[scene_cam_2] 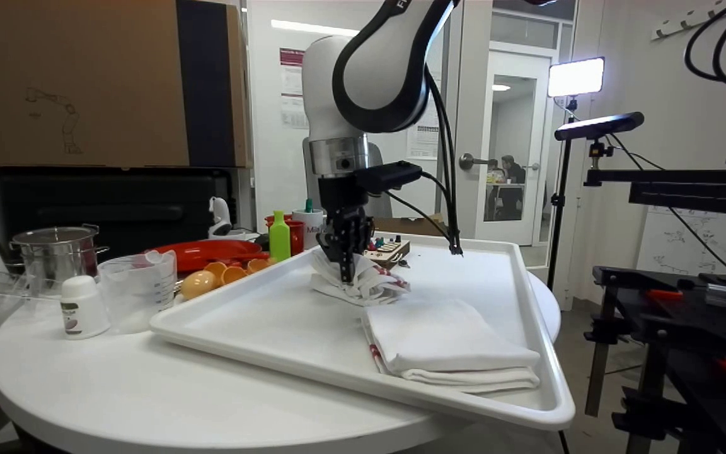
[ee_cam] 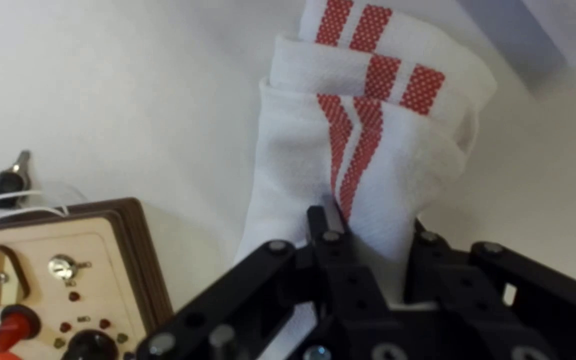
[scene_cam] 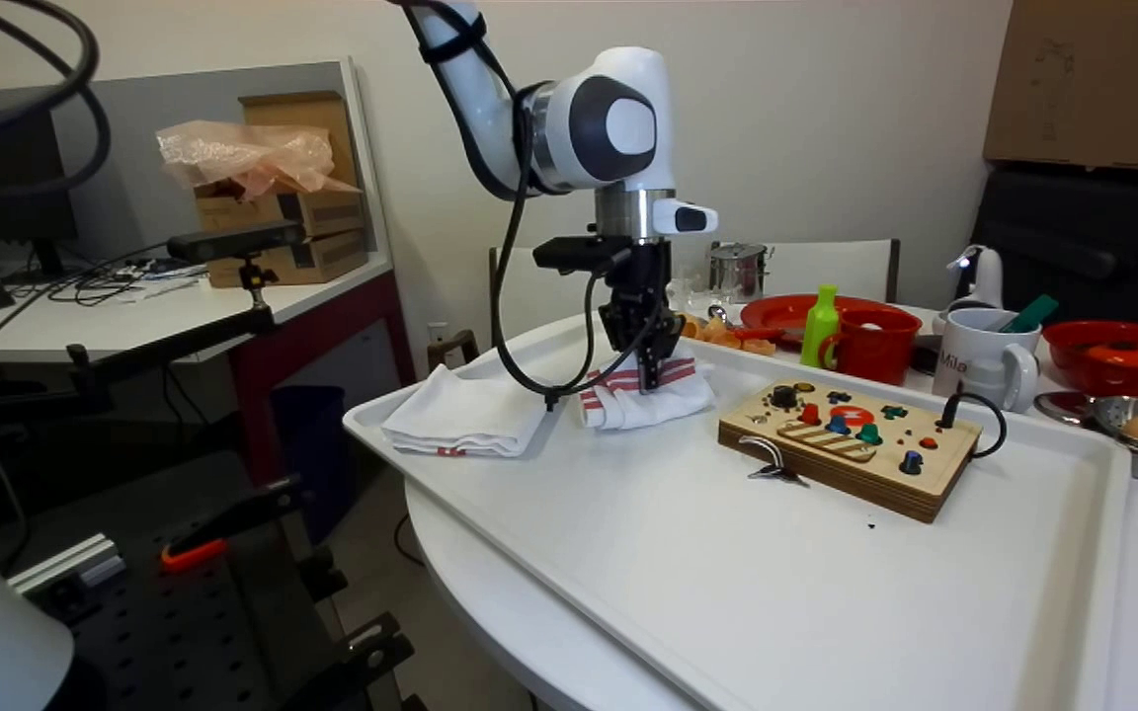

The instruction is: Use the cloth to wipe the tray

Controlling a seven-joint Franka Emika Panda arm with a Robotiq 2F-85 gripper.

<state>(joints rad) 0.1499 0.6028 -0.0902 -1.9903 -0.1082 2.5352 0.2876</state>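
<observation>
A white cloth with red stripes lies bunched on the white tray (scene_cam: 707, 563), and the cloth shows in both exterior views (scene_cam: 663, 407) (scene_cam_2: 377, 289) and in the wrist view (ee_cam: 293, 135). My gripper (scene_cam: 650, 380) points straight down into the cloth, its tips low at the tray. In the wrist view the gripper (ee_cam: 375, 220) has a fold of the cloth filling the gap between its fingers. The fingers look closed on that fold. The tray also shows in an exterior view (scene_cam_2: 262, 321). The tray surface under the cloth is hidden.
A second, folded white cloth (scene_cam: 465, 410) lies at the tray's corner. A wooden control board (scene_cam: 851, 444) with knobs and a key stands on the tray. Behind the rim are a green bottle (scene_cam: 821, 328), a red mug (scene_cam: 873, 346), a white mug (scene_cam: 984, 357) and eggs (scene_cam_2: 199, 285).
</observation>
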